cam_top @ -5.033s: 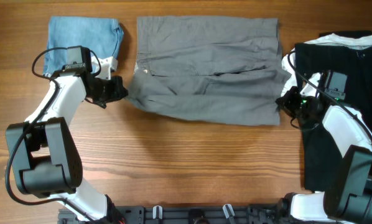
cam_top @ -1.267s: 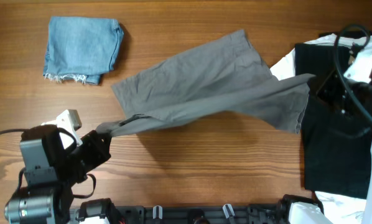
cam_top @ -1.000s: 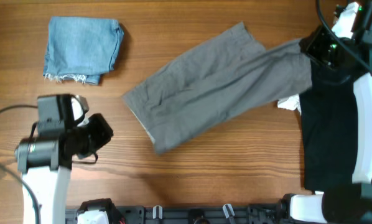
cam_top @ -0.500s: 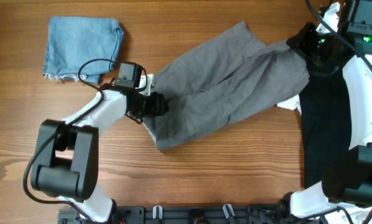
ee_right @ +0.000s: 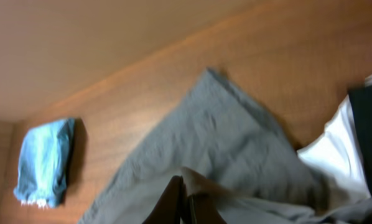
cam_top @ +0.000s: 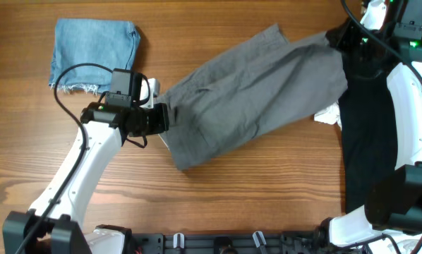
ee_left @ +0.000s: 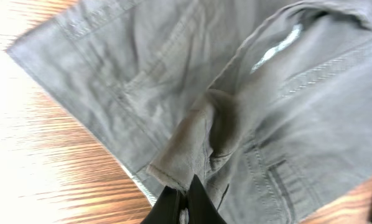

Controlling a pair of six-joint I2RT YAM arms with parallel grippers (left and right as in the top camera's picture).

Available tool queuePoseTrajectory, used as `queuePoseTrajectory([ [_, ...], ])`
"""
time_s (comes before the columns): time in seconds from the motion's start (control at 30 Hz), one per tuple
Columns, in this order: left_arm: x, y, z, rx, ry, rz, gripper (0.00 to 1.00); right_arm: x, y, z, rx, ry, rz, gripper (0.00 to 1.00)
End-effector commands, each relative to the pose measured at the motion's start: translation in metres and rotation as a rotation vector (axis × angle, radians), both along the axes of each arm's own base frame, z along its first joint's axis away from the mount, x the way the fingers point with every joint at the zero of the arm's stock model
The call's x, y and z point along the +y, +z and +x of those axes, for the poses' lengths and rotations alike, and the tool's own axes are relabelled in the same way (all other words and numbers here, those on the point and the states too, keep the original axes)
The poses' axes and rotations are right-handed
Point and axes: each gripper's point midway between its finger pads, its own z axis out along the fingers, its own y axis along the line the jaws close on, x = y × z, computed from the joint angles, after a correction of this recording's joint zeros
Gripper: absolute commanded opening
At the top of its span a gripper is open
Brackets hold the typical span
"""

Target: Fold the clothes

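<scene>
Grey shorts (cam_top: 253,92) in left claw (cam_top: 163,118), seemingly right claw (cam_top: 336,39)

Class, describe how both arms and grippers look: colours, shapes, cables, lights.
Both arms have white curved links and black cylindrical joints. A black cable loops from the left arm; the right arm shows a small green light. The left gripper and right gripper are black.
</scene>
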Motion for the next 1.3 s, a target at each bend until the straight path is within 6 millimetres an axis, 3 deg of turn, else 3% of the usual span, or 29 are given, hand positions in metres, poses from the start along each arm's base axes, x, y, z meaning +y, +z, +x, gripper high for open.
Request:
queuePoseTrajectory([
  [0.0, 0.014, -0.01, 0.0, 0.035, 0.082, 0.057, 0.04, 0.009, -0.001, 0.026, -0.078, 0.045, -0.015, 0.04],
  [0.13, 0.023, -0.029, -0.003, 0.081, 0.15, 0.092, 0.04, 0.034, -0.041, 0.07, -0.131, 0.104, -0.02, 0.04],
  [0.2, 0.024, -0.035, -0.003, 0.078, 0.162, 0.093, 0.04, 0.045, -0.074, 0.086, -0.117, 0.124, -0.015, 0.05],
  [0.33, 0.041, -0.057, 0.0, 0.055, 0.247, 0.166, 0.04, 0.057, -0.125, 0.092, -0.045, 0.146, -0.005, 0.07],
  [0.5, 0.053, -0.046, 0.032, -0.096, 0.303, 0.216, 0.04, 0.057, -0.134, 0.097, -0.053, 0.148, -0.007, 0.07],
  [0.67, 0.063, -0.046, 0.036, -0.115, 0.342, 0.258, 0.04, 0.058, -0.12, 0.111, -0.143, 0.149, -0.016, 0.07],
  [0.7, 0.063, -0.05, 0.033, -0.094, 0.351, 0.259, 0.05, 0.06, -0.119, 0.112, -0.149, 0.153, -0.017, 0.11],
  [0.73, 0.063, -0.054, 0.031, -0.079, 0.351, 0.263, 0.17, 0.063, -0.119, 0.111, -0.151, 0.16, -0.02, 0.41],
  [0.77, 0.062, -0.058, 0.028, -0.06, 0.349, 0.258, 0.44, 0.064, -0.121, 0.11, -0.151, 0.179, -0.039, 0.73],
  [0.8, 0.061, -0.06, 0.026, -0.051, 0.345, 0.256, 0.63, 0.061, -0.124, 0.107, -0.137, 0.187, -0.05, 0.77],
  [0.83, 0.062, -0.061, 0.023, -0.038, 0.342, 0.261, 0.72, 0.052, -0.133, 0.103, -0.095, 0.161, -0.064, 0.78],
  [0.93, 0.06, -0.067, 0.008, 0.028, 0.315, 0.263, 0.8, 0.011, -0.155, 0.064, 0.118, 0.097, -0.009, 0.72],
  [1.0, 0.047, -0.075, -0.003, 0.082, 0.276, 0.196, 0.83, 0.001, -0.149, 0.024, 0.231, 0.149, 0.113, 0.65],
  [1.17, -0.003, -0.115, -0.002, 0.139, 0.158, -0.064, 0.79, 0.034, -0.153, -0.034, 0.378, 0.351, 0.157, 0.59],
  [1.2, -0.008, -0.122, -0.001, 0.147, 0.134, -0.088, 0.69, 0.043, -0.154, -0.04, 0.394, 0.387, 0.151, 0.58],
  [1.27, -0.006, -0.129, -0.001, 0.168, 0.146, -0.101, 0.4, 0.057, -0.154, -0.047, 0.414, 0.429, 0.147, 0.56],
])
